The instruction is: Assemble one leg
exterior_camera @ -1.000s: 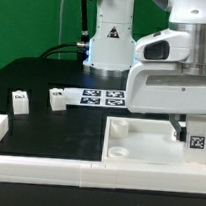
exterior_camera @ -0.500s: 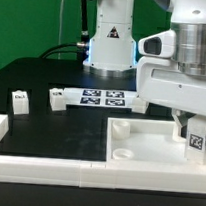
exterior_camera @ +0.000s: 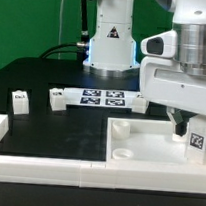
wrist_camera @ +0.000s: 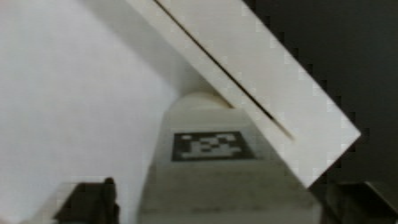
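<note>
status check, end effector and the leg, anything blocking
End effector open around leg, over the panel's corner at the exterior view's right. Three loose legs far off. Nothing blocking.

A white leg with a black-and-white square marker on its face stands upright at the exterior view's right, over the panel's far right part. The wrist view shows this leg close up, marker facing the camera, against the panel's raised edge.

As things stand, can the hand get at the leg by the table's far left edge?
Probably yes: that leg stands alone on open table, nothing over it. But the hand is already open around another leg.
</note>
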Controlling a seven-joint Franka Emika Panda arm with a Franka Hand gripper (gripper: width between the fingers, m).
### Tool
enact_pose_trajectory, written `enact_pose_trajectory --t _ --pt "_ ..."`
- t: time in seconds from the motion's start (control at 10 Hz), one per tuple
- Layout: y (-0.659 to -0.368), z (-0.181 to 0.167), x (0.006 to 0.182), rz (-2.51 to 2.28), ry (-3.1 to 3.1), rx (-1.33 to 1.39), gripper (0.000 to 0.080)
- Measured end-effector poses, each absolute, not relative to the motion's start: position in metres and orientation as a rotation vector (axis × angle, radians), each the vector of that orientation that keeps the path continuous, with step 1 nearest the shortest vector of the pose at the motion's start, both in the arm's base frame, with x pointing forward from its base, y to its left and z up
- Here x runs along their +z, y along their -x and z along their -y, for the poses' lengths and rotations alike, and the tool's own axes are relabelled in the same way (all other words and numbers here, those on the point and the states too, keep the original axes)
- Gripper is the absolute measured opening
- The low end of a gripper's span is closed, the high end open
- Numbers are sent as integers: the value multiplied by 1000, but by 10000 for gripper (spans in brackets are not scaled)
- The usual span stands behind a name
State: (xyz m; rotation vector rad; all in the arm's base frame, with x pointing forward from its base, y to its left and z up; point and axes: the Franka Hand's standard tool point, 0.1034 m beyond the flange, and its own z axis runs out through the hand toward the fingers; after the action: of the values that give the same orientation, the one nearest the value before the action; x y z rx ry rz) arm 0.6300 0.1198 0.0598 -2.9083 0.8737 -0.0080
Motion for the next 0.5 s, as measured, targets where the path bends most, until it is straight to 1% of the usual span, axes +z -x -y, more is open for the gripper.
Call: enact_pose_trajectory --t 0.1,0.5 --pt "-630 -122 61 -757 2941 -18 637" --pt "-631 -116 62 -12 3046 -59 649"
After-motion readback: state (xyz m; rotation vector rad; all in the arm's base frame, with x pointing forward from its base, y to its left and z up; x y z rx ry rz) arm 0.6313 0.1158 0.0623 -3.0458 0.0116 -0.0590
